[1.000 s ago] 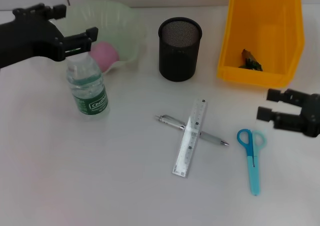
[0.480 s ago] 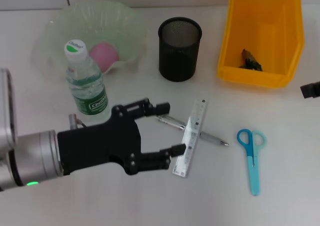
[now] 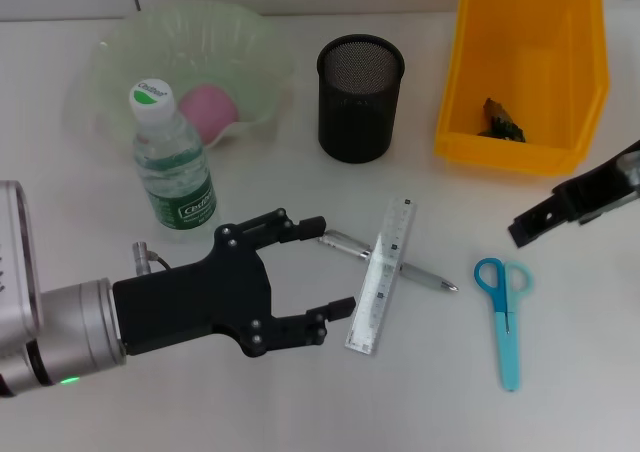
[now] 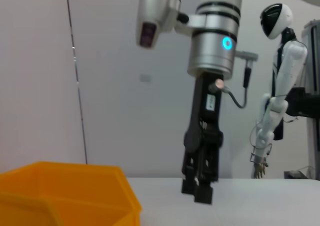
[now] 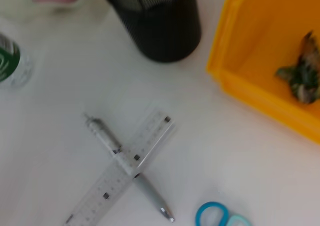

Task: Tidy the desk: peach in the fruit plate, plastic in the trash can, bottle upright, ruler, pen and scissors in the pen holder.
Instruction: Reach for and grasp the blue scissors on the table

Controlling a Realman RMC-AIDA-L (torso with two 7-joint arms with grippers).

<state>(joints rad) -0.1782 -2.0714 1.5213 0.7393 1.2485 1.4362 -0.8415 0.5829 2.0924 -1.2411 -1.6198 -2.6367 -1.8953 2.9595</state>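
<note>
pen holder (image 3: 360, 98) mouth open above | bottle (image 3: 174, 168) and trash can (image 3: 527, 72) flank it, well apart

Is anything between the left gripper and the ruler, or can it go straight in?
Nothing visible stands between them: the open left gripper is right beside the ruler. But the ruler lies across the pen, so closing on it may catch the pen too.

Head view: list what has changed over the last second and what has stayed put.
The left gripper moved away from the upright clear plastic water bottle and swung down and across to hover open by the transparent ruler crossing the silver pen. The right gripper drew back to the right edge, then reached in again, turned. Bottle, ruler, pen and blue scissors have not moved.
</note>
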